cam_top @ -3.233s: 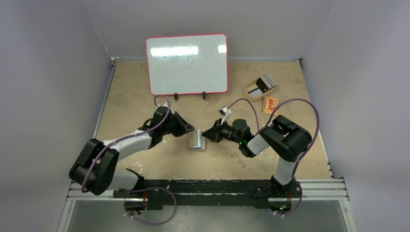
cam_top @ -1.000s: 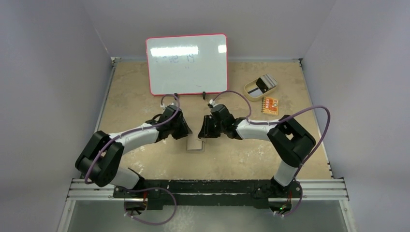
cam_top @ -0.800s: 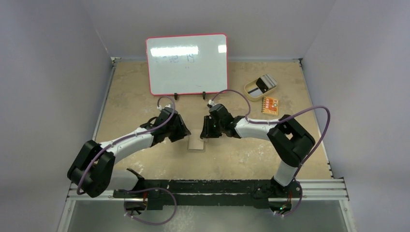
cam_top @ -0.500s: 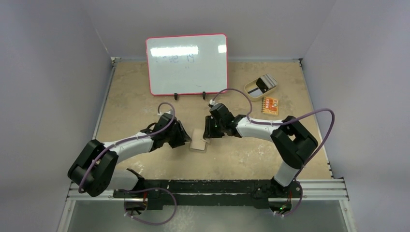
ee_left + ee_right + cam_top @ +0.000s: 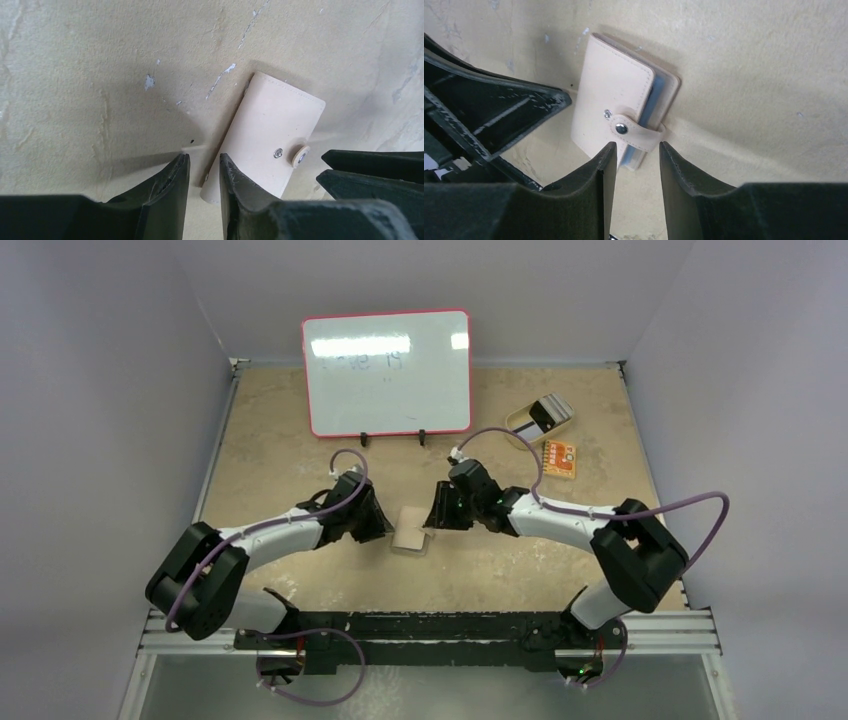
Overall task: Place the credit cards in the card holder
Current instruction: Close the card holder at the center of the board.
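Note:
The card holder is a pale tan wallet lying folded shut on the table between both grippers. Its snap tab wraps over the open edge. A light blue card edge shows inside it. My left gripper stands open just off the holder's near corner, holding nothing. My right gripper is open too, its fingertips just short of the tab, with nothing between them. More credit cards, grey and white with a black stripe, lie in the tan oval dish at the back right.
A red-framed whiteboard stands on clips at the back centre. A small orange item lies near the dish. Each wrist view shows the other gripper's black fingers close by, on the far side of the holder. Grey walls enclose the table.
The holder, open with sleeves showing three seconds ago, now lies folded shut and slightly turned. Both grippers have drawn back sideways from over it, and the right elbow has swung right.

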